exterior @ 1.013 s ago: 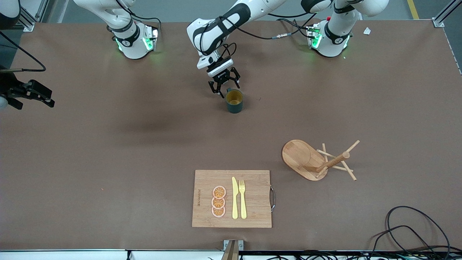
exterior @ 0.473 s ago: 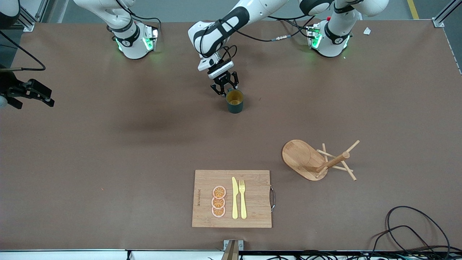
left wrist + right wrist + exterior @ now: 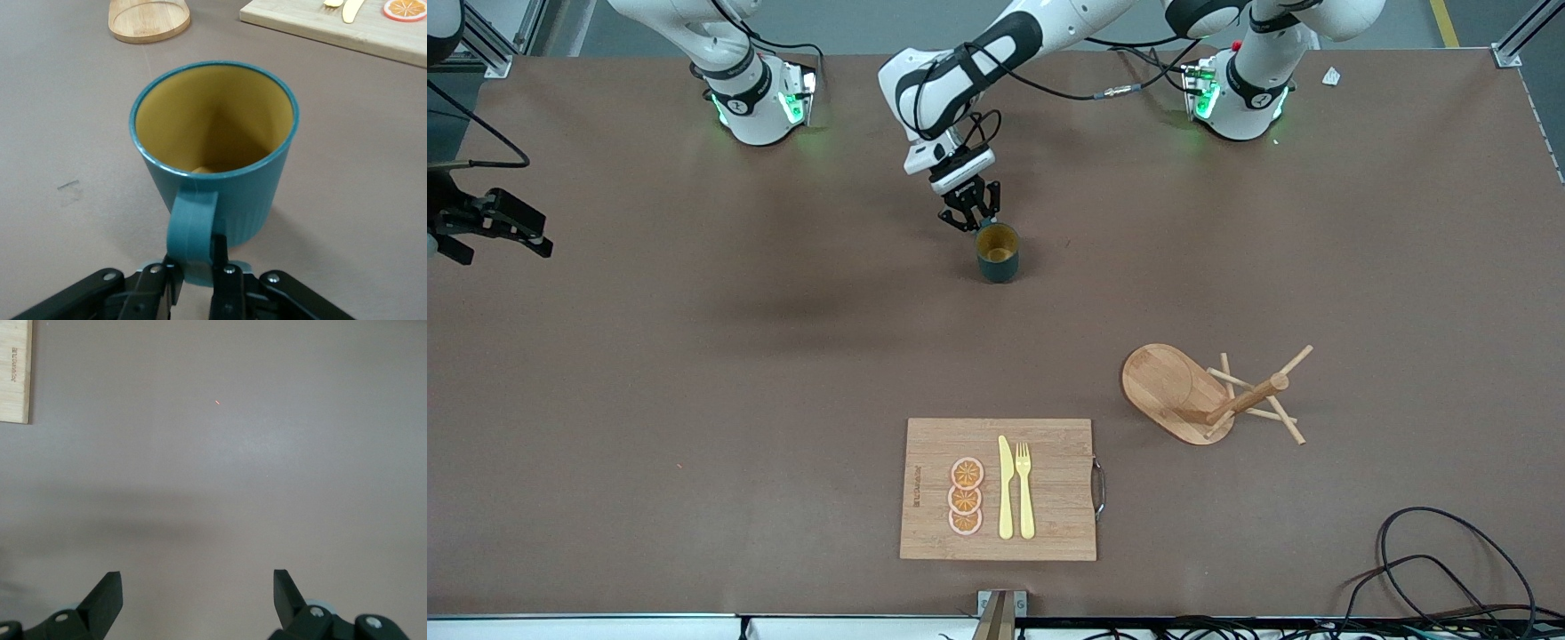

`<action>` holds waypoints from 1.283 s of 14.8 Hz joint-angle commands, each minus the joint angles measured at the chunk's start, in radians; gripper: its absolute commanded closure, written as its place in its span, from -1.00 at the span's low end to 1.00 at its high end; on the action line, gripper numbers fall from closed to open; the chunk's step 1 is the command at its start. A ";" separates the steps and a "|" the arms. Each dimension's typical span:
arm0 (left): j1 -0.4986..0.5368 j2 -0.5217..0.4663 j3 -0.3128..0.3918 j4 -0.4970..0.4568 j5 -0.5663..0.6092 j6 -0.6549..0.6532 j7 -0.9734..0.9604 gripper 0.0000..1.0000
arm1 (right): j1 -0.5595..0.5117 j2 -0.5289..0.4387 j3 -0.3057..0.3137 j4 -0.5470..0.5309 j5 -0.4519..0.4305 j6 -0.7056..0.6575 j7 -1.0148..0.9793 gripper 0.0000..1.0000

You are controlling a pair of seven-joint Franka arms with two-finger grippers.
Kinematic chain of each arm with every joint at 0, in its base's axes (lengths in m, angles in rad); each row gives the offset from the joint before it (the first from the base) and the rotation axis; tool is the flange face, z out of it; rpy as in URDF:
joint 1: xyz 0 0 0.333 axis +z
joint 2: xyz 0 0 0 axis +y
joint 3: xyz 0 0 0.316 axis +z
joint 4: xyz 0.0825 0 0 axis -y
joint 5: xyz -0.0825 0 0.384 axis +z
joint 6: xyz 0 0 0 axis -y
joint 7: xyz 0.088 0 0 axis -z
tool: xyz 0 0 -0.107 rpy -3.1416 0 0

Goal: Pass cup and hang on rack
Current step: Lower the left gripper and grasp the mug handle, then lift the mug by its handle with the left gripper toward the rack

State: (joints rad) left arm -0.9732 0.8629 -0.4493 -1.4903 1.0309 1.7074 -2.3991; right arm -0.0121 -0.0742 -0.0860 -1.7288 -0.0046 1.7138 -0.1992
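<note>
- Two arms we see: the left gripper is clenched on the handle of the cup, which sits upright mid-table, farther from the camera than the board.
- The right gripper waits with fingers spread over the right arm's end of the table.
- The rack stands near the board, toward the left arm's end.

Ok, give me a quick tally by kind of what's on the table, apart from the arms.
Cups: 1, the cup, its handle in the left hand.
Racks: 1, the rack.
Cutting boards: 1, the cutting board.
Orange slices: 3.
Knives: 1, the knife.
Forks: 1, the fork.
Total: 8.
</note>
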 commanded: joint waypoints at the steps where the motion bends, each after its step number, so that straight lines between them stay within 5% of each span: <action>1: 0.051 -0.028 -0.005 0.073 -0.083 -0.008 0.084 0.99 | -0.016 -0.033 0.008 -0.028 0.014 -0.003 -0.020 -1.00; 5: 0.168 -0.132 -0.008 0.110 -0.273 0.036 0.228 0.99 | -0.016 -0.032 0.006 -0.028 0.014 -0.003 -0.020 -1.00; 10: 0.361 -0.290 -0.006 0.108 -0.644 0.143 0.389 0.99 | -0.014 -0.030 0.008 -0.025 0.014 -0.002 -0.020 -1.00; 19: 0.700 -0.430 -0.006 0.096 -1.239 0.175 0.698 0.99 | -0.016 -0.029 0.008 -0.023 0.014 0.006 -0.020 -1.00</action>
State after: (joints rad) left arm -0.3313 0.4831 -0.4508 -1.3539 -0.1101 1.8749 -1.7581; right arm -0.0136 -0.0753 -0.0863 -1.7286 -0.0045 1.7130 -0.2042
